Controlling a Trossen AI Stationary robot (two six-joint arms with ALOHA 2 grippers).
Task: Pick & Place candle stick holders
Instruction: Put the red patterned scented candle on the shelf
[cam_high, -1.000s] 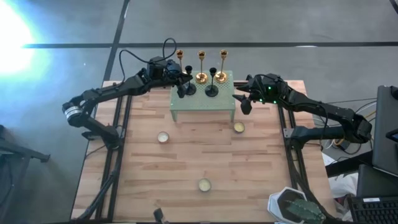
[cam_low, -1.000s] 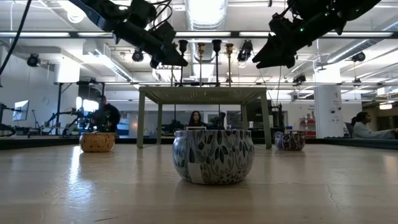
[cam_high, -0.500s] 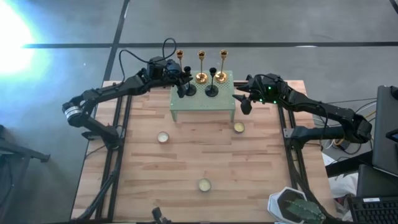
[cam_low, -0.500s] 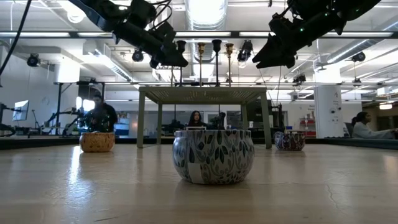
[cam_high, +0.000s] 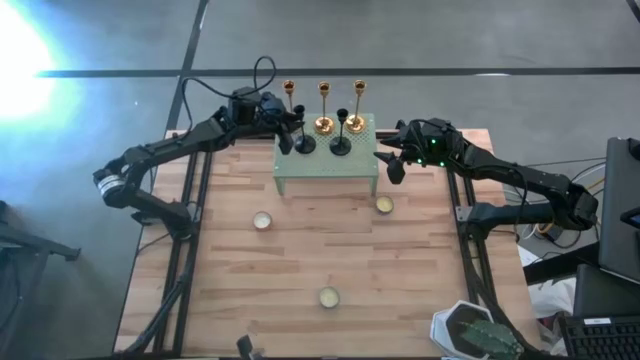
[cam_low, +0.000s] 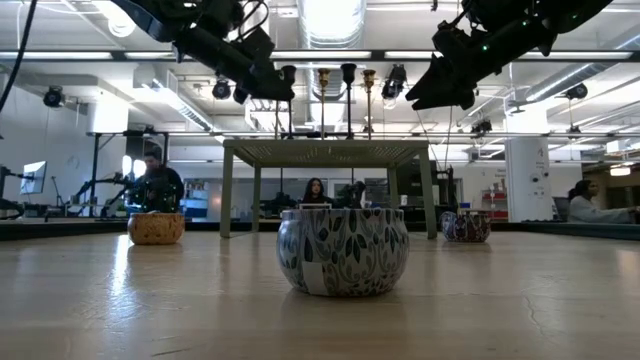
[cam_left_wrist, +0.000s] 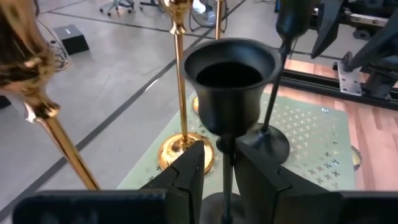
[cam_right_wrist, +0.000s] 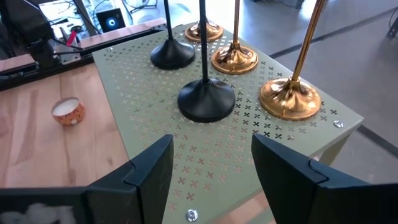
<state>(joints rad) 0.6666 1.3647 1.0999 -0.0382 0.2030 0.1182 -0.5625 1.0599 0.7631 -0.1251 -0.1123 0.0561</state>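
Wooden table (cam_high: 320, 250) carries a green stand (cam_high: 325, 160) at its far edge, and on the stand are five holders: three gold ones in a row at the back and two black ones in front. Three small candles sit on the bare wood nearer the camera.

At the stand's left side, the left gripper (cam_left_wrist: 219, 171) has its fingers (cam_left_wrist: 186, 171) on either side of the left black holder (cam_left_wrist: 230, 81), high on its stem. The gap between them is narrow, but whether the pads press the stem or only flank it, I cannot tell. That stem runs straight up between the fingers, with the cup above them and the base mostly hidden below, so a clean lift would need to go along that upright axis. A gold holder (cam_left_wrist: 180, 81) and the other black holder (cam_left_wrist: 273, 74) stand close behind, leaving little room to sway.

By the stand's right edge, the right gripper (cam_right_wrist: 208, 165) waits with fingers spread wide and empty, facing the right black holder (cam_right_wrist: 205, 93).
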